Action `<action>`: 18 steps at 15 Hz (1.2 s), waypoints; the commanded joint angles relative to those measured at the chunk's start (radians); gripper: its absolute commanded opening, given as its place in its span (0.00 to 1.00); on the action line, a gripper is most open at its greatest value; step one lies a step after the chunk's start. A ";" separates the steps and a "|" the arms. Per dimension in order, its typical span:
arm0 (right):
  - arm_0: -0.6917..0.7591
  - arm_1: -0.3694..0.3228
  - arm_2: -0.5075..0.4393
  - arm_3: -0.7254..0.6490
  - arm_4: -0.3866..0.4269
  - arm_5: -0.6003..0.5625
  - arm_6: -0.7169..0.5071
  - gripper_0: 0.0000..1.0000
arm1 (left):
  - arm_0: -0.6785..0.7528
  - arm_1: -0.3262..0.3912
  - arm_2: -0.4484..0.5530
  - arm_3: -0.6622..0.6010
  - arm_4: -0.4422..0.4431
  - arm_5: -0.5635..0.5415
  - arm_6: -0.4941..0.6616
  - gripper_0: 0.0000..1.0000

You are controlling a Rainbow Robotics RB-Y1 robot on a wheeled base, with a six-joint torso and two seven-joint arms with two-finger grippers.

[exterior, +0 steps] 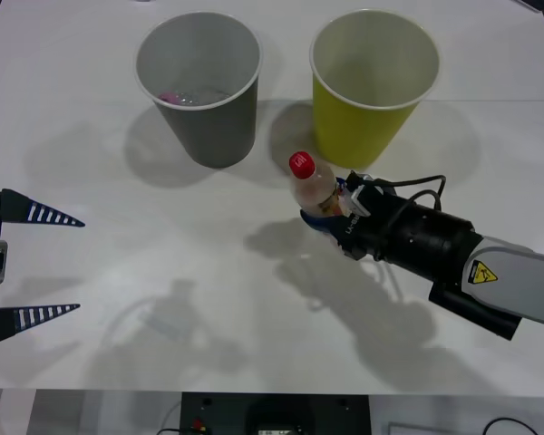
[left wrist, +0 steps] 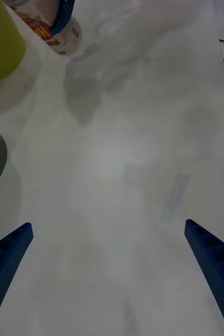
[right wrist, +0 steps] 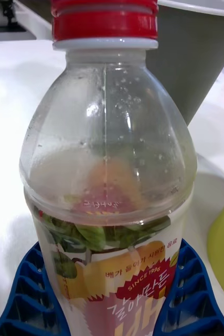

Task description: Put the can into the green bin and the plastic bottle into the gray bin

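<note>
My right gripper [exterior: 321, 210] is shut on the plastic bottle [exterior: 309, 186], a clear one with a red cap and a fruit label. It holds the bottle tilted and clear of the table, just in front of the green bin [exterior: 372, 82]. The gray bin [exterior: 198, 86] stands to its left. In the right wrist view the blue fingers [right wrist: 28, 294] clasp the bottle [right wrist: 109, 157] low on its label, with the gray bin [right wrist: 195, 63] behind it. My left gripper [exterior: 32, 263] hovers open at the table's left edge. The can is out of view.
Something small, pinkish and shiny [exterior: 174, 96] lies at the bottom of the gray bin; I cannot tell what it is. A strip of clear tape [left wrist: 174, 198] lies on the white table [exterior: 163, 272]. There is free room across the table's middle and front.
</note>
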 commanded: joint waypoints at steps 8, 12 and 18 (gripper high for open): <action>0.211 -0.119 -0.545 -0.128 0.004 -0.735 -0.145 0.00 | 0.000 0.000 0.000 0.000 0.000 0.000 0.000 1.00; 0.240 -0.111 -0.792 -0.220 0.112 -1.048 -0.418 0.00 | 0.000 0.000 0.000 0.000 0.000 0.000 0.000 1.00; 0.142 -0.081 -0.950 -0.319 0.174 -1.270 -0.783 0.00 | 0.000 0.000 0.000 0.000 0.000 0.000 0.000 1.00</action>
